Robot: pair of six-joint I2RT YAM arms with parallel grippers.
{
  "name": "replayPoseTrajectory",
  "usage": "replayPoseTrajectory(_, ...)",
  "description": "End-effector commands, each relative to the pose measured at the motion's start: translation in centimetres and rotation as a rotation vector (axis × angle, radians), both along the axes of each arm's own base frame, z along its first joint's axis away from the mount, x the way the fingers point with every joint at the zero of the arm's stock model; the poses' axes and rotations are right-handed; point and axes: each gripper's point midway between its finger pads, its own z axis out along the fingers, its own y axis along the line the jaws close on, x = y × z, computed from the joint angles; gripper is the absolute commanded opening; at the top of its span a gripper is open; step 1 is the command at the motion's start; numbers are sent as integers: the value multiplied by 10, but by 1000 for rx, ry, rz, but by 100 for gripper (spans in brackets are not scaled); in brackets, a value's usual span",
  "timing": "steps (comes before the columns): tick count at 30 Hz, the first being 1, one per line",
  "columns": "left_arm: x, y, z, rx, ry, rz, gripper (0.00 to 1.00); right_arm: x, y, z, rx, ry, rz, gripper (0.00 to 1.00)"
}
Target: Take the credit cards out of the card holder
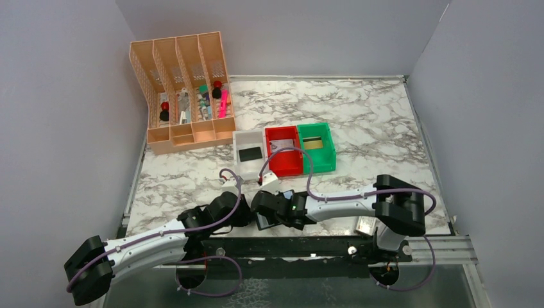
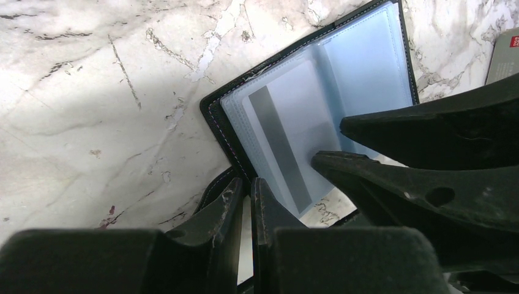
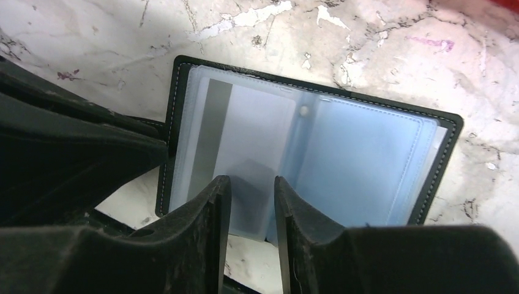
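From above, both arms crowd the open black-edged card holder with blue-grey see-through pockets [image 2: 367, 67] at the marble table's [image 1: 385, 122] near edge; left wrist: the left gripper [image 2: 246, 188] pinches its black rim narrowly, apparently anchoring it; right wrist: the right gripper [image 3: 252, 185], part-open, straddles a pocket's grey-striped whitish plastic credit card [image 3: 245, 135], likely to extract it

- A plain pale grey left wall [image 1: 58, 115], back wall [image 1: 289, 32] and right wall [image 1: 487, 115] close the frame's left, top and right.
- A white marble-patterned table [image 1: 372, 115] with grey veins fills the centre.
- A metal rail [image 1: 449, 247] runs along the table's lower edge.
- A dark glossy surface [image 1: 308, 289] lies along the bottom.
- The light is soft and even.
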Motion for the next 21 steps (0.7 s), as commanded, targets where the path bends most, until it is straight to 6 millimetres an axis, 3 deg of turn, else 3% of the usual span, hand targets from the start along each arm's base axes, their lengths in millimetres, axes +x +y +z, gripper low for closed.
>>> replayPoseTrajectory(1,0,-6,7,-30,-16,-18,15,1,-8,12,7,-14,-5,40)
replayPoseTrajectory(5,0,-6,7,-31,-17,-20,15,-5,0,10,46,21,22,44)
replayPoseTrajectory(10,0,-7,10,-38,-19,-23,15,-8,-7,-12,-2,68,-12,44)
replayPoseTrajectory(15,0,-7,10,-40,-19,-22,15,-19,-2,-21,40,124,27,45)
replayPoseTrajectory(21,0,-7,10,-41,-21,-22,15,-22,3,-13,170,180,31,23)
